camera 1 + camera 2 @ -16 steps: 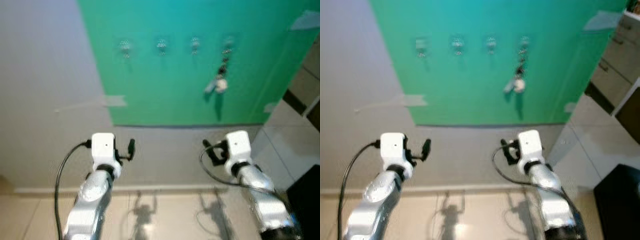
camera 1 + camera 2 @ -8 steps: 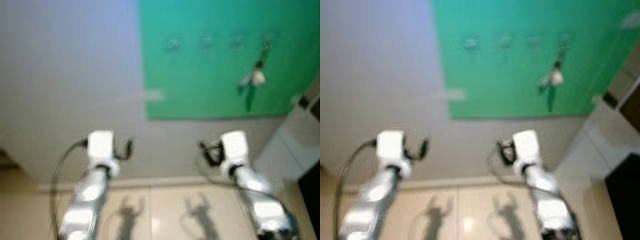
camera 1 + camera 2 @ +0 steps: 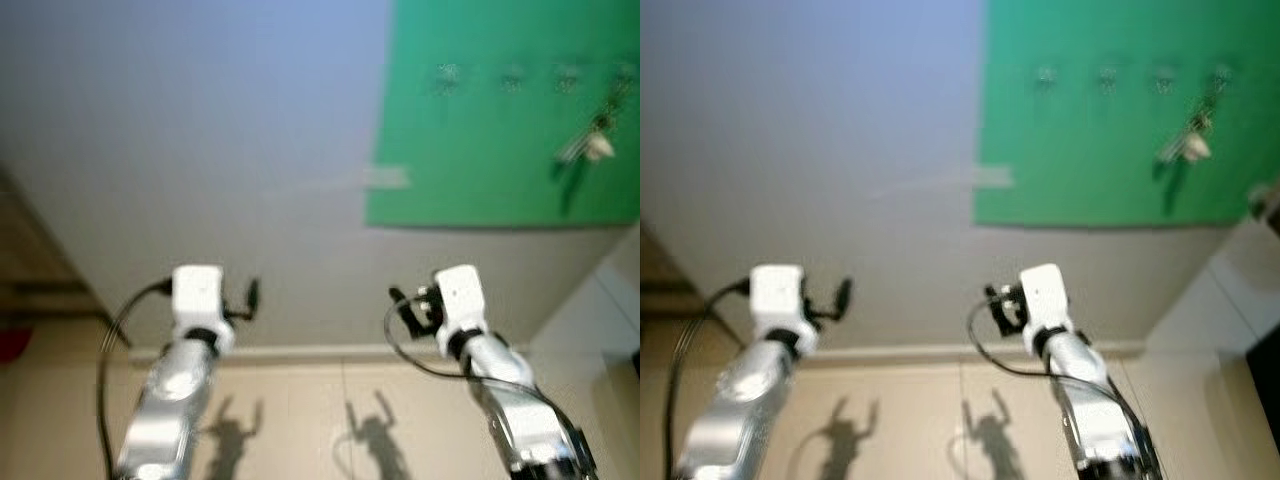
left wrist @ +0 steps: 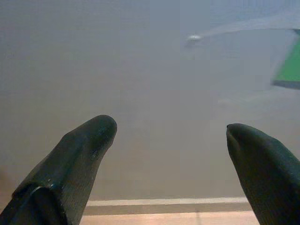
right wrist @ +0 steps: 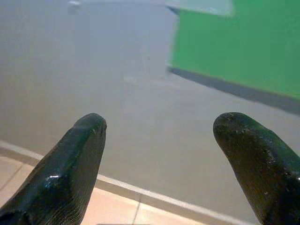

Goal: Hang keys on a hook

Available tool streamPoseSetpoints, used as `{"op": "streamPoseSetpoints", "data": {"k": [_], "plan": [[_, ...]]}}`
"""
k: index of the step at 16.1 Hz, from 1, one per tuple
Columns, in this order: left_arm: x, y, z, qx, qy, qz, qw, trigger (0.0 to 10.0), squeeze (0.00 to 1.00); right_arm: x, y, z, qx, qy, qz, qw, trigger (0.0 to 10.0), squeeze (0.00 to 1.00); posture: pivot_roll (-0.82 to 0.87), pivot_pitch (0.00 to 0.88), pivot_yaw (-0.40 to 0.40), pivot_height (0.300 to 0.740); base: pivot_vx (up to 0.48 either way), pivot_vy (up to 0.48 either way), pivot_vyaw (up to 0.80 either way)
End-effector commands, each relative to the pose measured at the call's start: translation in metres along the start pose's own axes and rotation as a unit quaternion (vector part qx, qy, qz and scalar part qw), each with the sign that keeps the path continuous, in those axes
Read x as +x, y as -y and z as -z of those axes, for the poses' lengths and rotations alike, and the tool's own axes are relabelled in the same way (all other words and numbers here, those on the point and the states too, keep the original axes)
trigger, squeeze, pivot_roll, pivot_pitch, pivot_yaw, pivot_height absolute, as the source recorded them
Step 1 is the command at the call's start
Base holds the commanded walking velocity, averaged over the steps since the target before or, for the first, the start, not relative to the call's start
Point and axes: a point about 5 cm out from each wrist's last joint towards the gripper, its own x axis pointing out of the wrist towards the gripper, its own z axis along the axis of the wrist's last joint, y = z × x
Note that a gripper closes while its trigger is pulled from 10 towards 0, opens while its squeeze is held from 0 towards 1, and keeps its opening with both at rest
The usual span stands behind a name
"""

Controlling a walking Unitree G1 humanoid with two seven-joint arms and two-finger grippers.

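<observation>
Task looks done, judging by how things lie: the keys [image 3: 590, 146] hang from the rightmost hook [image 3: 622, 76] on the green panel [image 3: 480, 150], far upper right of the head view, w/ a pale fob dangling below. Three other hooks sit bare in a row to its left, e.g. the nearest one [image 3: 568, 78]. Nothing obviously left except backing off; pics are blurred so I can't confirm how securely the ring sits on the hook.

My left gripper [image 3: 245, 300] is lower left of centre, fingers spread wide, nothing in them. My right gripper [image 3: 405, 305] is lower right of centre, also spread apart and empty. Both are well apart from the keys and low against the grey wall [image 3: 200, 150], just above the baseboard [image 3: 300, 352] and tiled floor [image 3: 330, 420].

View differences: head cams give the hooks & keys. Left wrist view gives wall, baseboard strip and a sliver of the panel's corner [image 4: 290, 70]. Right wrist view catches more of the panel's lower edge [image 5: 234, 47], plus a pale taped patch [image 5: 206, 6] at its top corner.
</observation>
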Motion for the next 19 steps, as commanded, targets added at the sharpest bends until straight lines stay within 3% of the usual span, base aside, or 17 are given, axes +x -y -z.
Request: {"op": "streamPoseSetpoints", "data": {"k": [1,4,9,19], "plan": [[0.0018,0.0087,-0.003,-0.001,0.007,0.011,1.0,10.0,0.0,0.0004,0.0054,-0.0061,-0.018,0.005,0.007,1.0,10.0,0.0,-0.16,0.0,0.033,0.735,0.0,0.0,0.0],[0.0037,0.009,-0.0066,0.005,0.012,0.013,1.0,10.0,0.0,0.0012,0.0067,-0.0084,0.0,0.012,0.01,1.0,10.0,0.0,-0.15,0.0,0.033,0.731,0.0,0.0,-0.36],[0.0047,0.015,-0.0061,0.013,0.01,0.028,0.999,10.0,0.0,0.0001,0.0112,-0.008,-0.014,0.003,0.022,1.0,10.0,0.0,-0.17,0.0,0.027,0.731,0.0,0.0,-0.59],[0.0044,0.0127,-0.0119,0.025,0.027,0.032,0.999,10.0,0.0,0.0035,0.0092,-0.007,-0.018,0.002,0.011,1.0,10.0,0.0,-0.15,0.0,0.017,0.731,0.0,0.0,-0.56]]}}
